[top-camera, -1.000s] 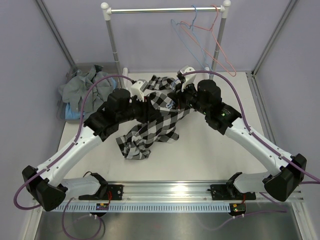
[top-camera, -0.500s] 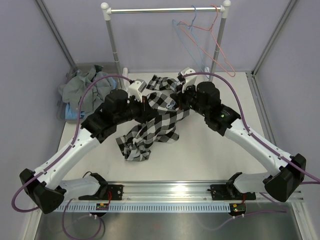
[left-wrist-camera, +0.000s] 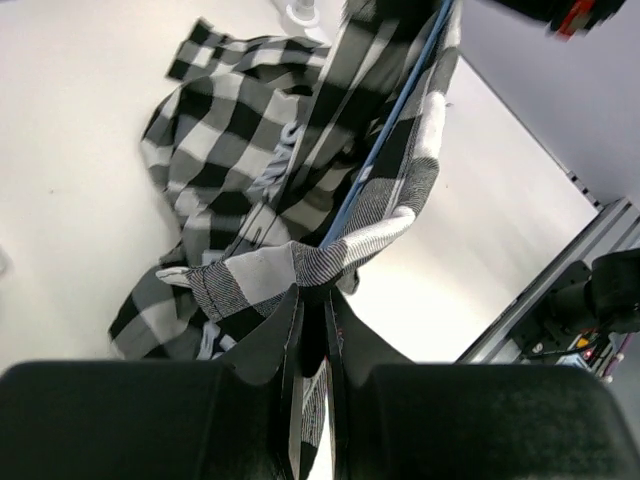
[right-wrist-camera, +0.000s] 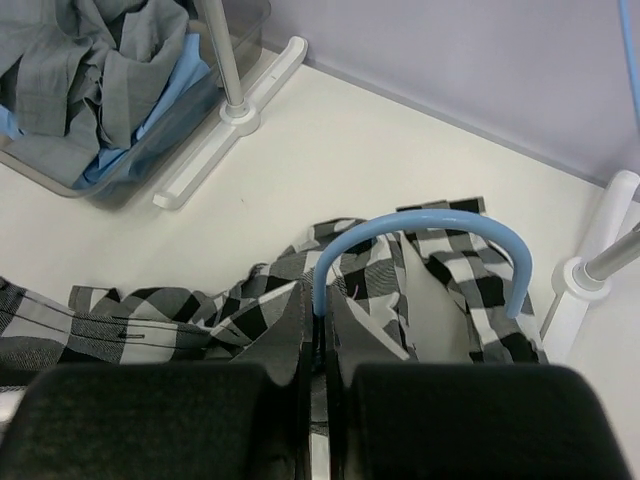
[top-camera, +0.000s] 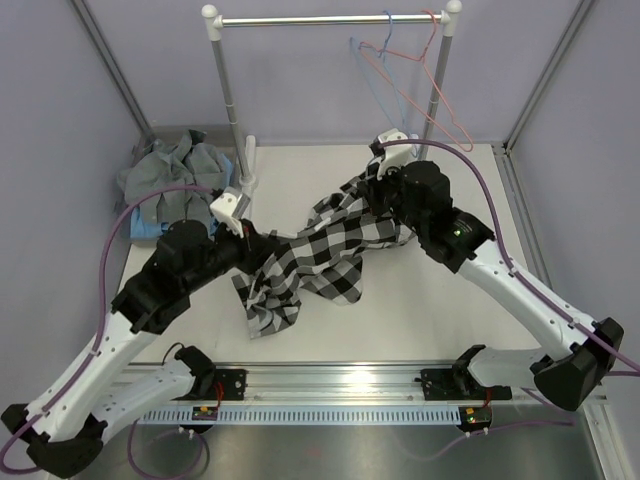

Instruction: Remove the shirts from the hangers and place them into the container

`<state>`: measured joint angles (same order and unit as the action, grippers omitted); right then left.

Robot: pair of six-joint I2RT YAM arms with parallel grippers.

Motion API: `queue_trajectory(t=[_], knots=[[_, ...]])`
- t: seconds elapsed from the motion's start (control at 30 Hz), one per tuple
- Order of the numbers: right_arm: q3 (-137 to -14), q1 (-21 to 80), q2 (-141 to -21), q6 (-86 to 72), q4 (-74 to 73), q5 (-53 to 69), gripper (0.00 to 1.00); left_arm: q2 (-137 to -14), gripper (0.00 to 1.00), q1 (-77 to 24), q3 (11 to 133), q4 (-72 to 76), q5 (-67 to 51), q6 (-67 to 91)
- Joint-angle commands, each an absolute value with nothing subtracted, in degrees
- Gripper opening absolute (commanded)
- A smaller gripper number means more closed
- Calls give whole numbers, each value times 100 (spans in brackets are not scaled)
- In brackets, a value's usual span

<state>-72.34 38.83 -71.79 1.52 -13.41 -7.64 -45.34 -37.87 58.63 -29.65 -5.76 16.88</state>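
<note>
The black-and-white checked shirt (top-camera: 322, 243) hangs stretched between my two grippers over the table's middle. My left gripper (top-camera: 260, 243) is shut on a fold of its fabric (left-wrist-camera: 300, 265). My right gripper (top-camera: 373, 188) is shut on the hook of a light blue hanger (right-wrist-camera: 420, 222), whose wire (left-wrist-camera: 385, 125) still runs inside the shirt. The container (top-camera: 127, 222) stands at the back left and holds the grey shirt (top-camera: 170, 170) and the light blue shirt (top-camera: 150, 228). In the right wrist view the container (right-wrist-camera: 205, 90) shows at the upper left.
A silver rack bar (top-camera: 320, 20) spans the back, and its left post (top-camera: 232, 110) stands beside the container. A blue hanger (top-camera: 372, 75) and a pink-red hanger (top-camera: 432, 95) hang bare at the bar's right end. The rack's white foot (right-wrist-camera: 225, 125) lies beside the container.
My left gripper has closed on the checked shirt and drawn back to the left and toward the near edge, pulling the cloth taut. My right gripper has shifted slightly back and right with the hanger.
</note>
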Motion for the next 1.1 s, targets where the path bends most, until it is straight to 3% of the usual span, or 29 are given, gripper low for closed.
queue_trajectory(t=[0.0, 0.3, 0.57, 0.63, 0.67, 0.77, 0.87, 1.07], knots=[[-7708, 3762, -6786, 115, -1555, -1371, 0, -4140, 0, -3788, 5494, -3216, -168, 1547], [-8086, 3753, -6496, -246, -1986, -1512, 0, -3771, 0, -3788, 4826, -3270, -527, 1836], [-7945, 3753, -6214, -378, -1723, -809, 0, -3919, 3, -3797, 4623, -3112, -868, 2056], [-7876, 3753, -6205, -361, -1670, -774, 0, -4016, 21, -3797, 4719, -3067, -1098, 2057], [-7831, 3762, -6196, -334, -1653, -756, 0, -4051, 48, -3797, 4789, -3067, -1212, 2004], [-7656, 3762, -6188, -246, -1600, -694, 0, -3982, 80, -3797, 5053, -3085, -1204, 1820], [-7296, 3762, -6144, -158, -1460, -685, 0, -3797, 90, -3788, 5377, -3225, -1265, 1566], [-6917, 3753, -6108, -88, -1257, -528, 0, -3735, 90, -3788, 5677, -3498, -1642, 1213]])
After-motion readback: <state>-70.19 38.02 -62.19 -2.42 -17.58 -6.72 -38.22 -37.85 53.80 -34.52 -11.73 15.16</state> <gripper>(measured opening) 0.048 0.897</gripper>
